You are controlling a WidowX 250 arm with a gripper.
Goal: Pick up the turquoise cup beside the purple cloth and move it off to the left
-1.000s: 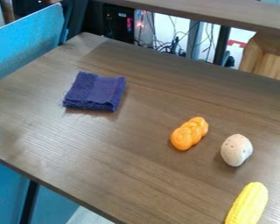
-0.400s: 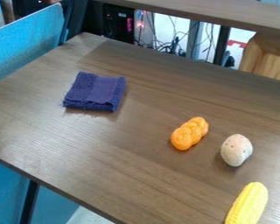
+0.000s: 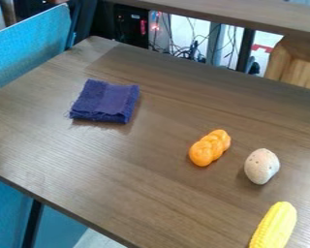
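Pinch purple cloth at a fold: likely light, limp. Grip orange twist, speckled ovoid, yellow corn across middle: probably stiffer. Cannot tell hand's opening or hold.

From where I'm standing, the robot's body is out of sight, so I can't tell its colours or shapes, nor anything of its cables, screws or markings.
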